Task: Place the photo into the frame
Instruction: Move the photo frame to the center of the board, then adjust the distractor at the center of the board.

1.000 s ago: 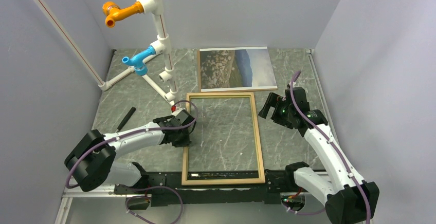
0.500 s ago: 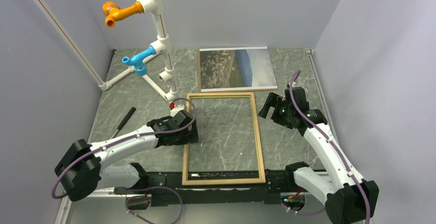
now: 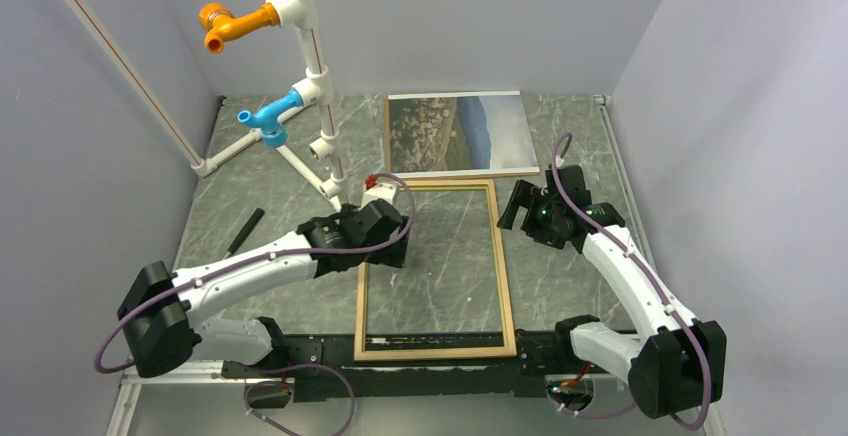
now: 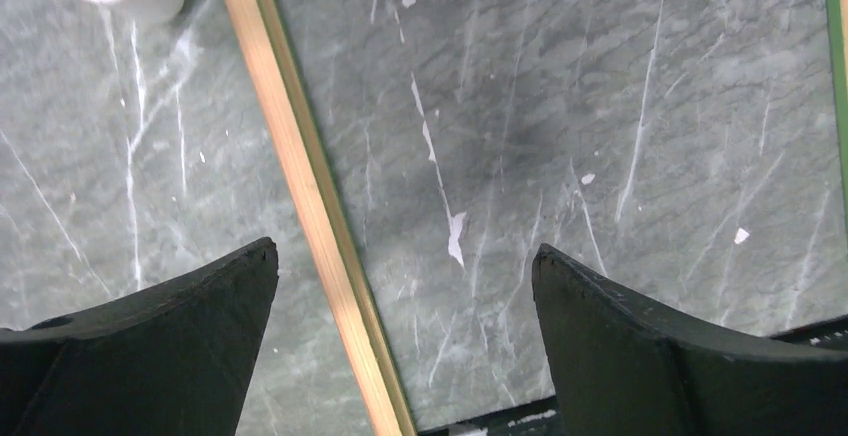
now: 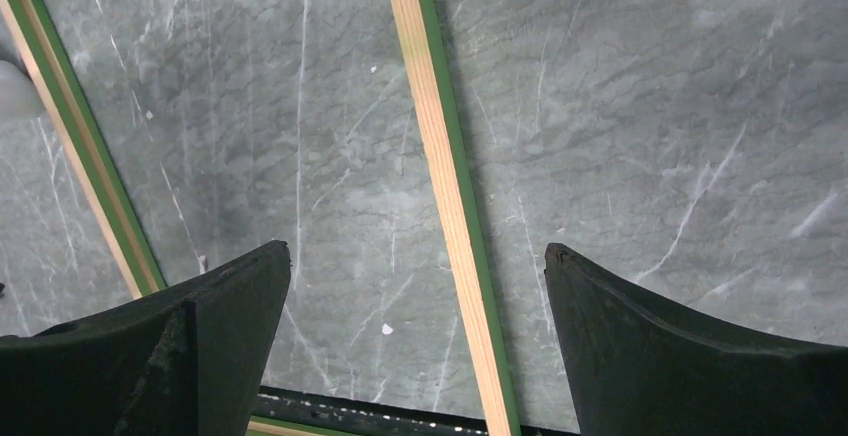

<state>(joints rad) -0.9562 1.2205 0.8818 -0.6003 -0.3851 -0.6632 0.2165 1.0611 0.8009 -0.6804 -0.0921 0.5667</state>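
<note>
**First onlooker:** Two arms poised over an unfilled frame. Where does the job stand, would you say?

**Second onlooker:** At the start of the real work, I'd judge. The frame (image 3: 507, 276) lies flat on the table (image 3: 250, 186), pale wood showing, with its near end over the black base rail. Only marbled tabletop shows through the open middle. The photo (image 3: 460, 134) is not in it. It lies picture side up just beyond the frame's far end, turned crosswise to it.

**First onlooker:** And the hands?

**Second onlooker:** Both are empty. The left gripper (image 4: 405, 256) hangs with its fingers spread wide on either side of the frame's left rail, clear of it. The right gripper (image 5: 415, 256) is just as wide over the right rail, with nothing between its fingers.

**First onlooker:** So what comes next?

**Second onlooker:** Fetching the photo, most likely. One arm has to reach past the far rail and catch an edge of a thin sheet lying flat, which is awkward for two blunt fingers. The sheet then needs a quarter turn so its long side runs along the frame's, and it must come down square inside the rails. I can't tell from here whether it should go in face up or face down.
</note>
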